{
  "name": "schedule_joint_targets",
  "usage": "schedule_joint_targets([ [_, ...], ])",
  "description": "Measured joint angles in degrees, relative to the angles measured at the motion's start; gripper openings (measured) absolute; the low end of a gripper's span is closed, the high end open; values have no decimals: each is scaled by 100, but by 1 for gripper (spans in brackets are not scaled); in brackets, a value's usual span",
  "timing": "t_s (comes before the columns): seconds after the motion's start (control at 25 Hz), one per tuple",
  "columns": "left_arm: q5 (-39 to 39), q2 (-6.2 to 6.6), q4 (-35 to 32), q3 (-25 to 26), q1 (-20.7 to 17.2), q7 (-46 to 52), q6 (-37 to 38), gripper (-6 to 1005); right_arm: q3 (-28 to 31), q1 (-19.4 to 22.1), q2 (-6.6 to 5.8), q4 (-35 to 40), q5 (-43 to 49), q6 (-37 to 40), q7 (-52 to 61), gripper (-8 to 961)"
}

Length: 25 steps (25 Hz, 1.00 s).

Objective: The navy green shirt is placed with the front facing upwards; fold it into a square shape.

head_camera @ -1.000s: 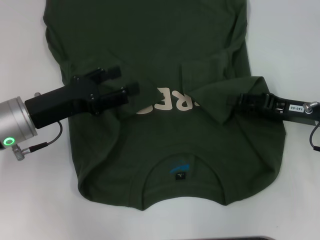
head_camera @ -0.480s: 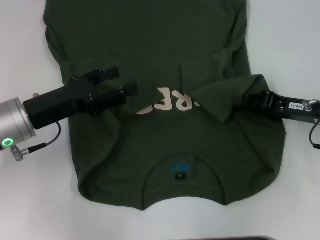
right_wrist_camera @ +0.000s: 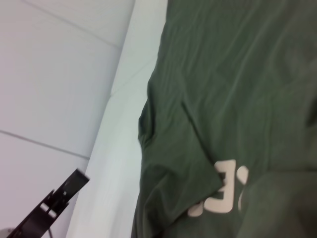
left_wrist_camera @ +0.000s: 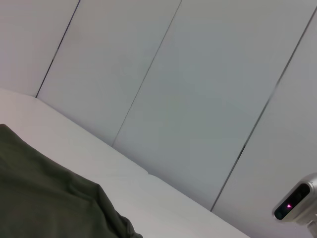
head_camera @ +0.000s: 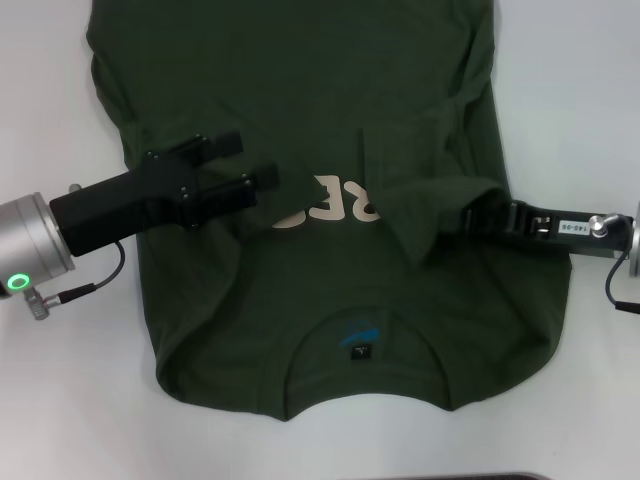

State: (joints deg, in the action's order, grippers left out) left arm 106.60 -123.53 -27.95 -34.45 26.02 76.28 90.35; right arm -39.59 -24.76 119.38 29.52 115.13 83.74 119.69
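On the white table (head_camera: 580, 80), folded sleeves seemingly hide shirt (head_camera: 300, 70) lettering (head_camera: 340, 203).

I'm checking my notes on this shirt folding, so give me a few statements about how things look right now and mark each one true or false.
1. The shirt lies on a white table. True.
2. Both sleeves are folded in over the chest. True.
3. The chest letters are completely uncovered. False: the folded sleeves hide both ends of the word.
4. The left gripper is parked off the shirt. False: it is over the left sleeve fold.
5. The collar faces away from the robot. False: the collar is on the near side.
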Motion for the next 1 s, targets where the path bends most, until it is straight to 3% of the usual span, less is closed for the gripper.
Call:
schedule_joint_targets([
  [1.0, 0, -12, 0, -1, 15, -9, 19, 842, -733, -698, 38, -566, -32, 40, -116, 130],
])
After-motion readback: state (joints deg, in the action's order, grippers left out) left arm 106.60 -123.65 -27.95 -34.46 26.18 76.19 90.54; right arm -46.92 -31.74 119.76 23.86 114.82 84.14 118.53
